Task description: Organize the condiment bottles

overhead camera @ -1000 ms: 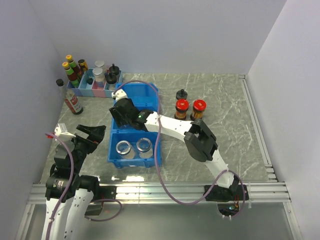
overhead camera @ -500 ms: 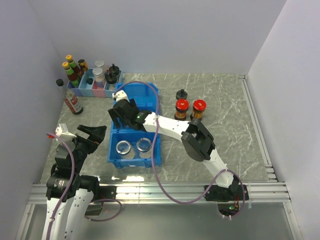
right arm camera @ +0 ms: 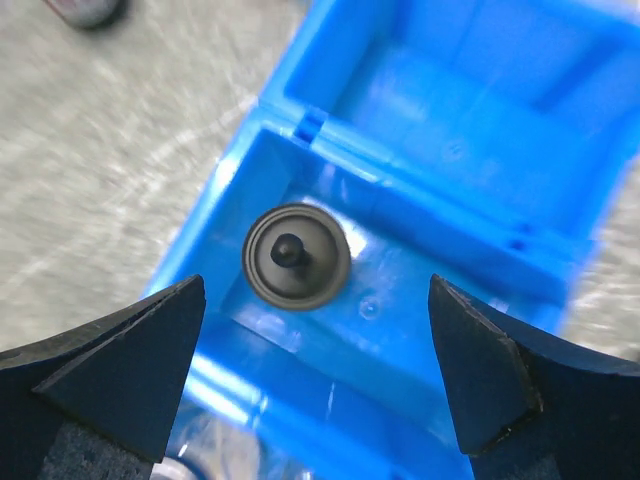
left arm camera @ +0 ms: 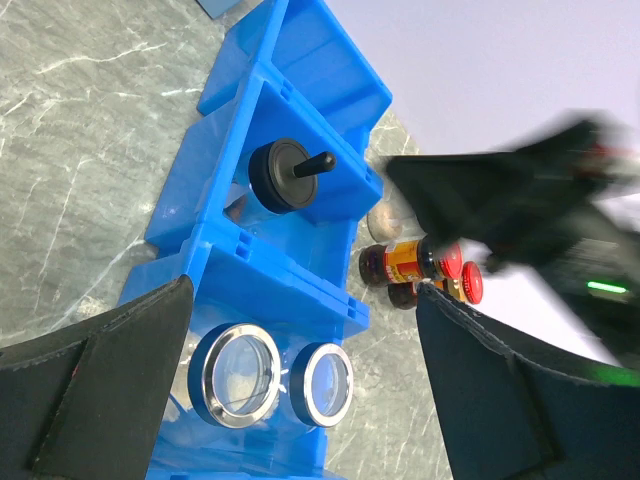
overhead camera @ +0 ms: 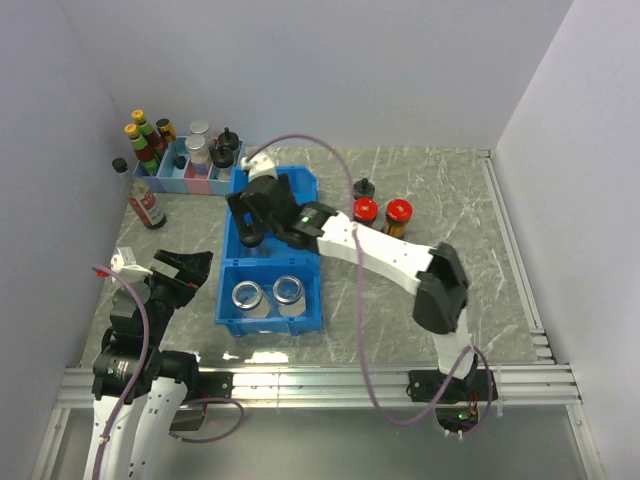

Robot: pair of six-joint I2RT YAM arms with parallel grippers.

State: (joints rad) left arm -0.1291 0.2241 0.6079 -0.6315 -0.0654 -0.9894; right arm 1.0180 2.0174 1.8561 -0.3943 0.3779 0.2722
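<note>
The grey marble table (overhead camera: 480, 230) is carrying a blue divided bin (overhead camera: 270, 328), a pastel tray (overhead camera: 185, 184), a slim bottle (overhead camera: 146, 202), one black-capped shaker (overhead camera: 364, 189) and two red-lidded jars (overhead camera: 364, 216) (overhead camera: 398, 215).

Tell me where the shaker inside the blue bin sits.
Left wrist view: the black-capped shaker stands in the blue bin's middle compartment, directly beyond the section holding the two glass jars.

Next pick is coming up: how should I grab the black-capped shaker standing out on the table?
Grip the black-capped shaker by its round cap, coming straight down. It stands upright, and a red-lidded jar stands close on its near side, so probably close in from left and right.
</note>
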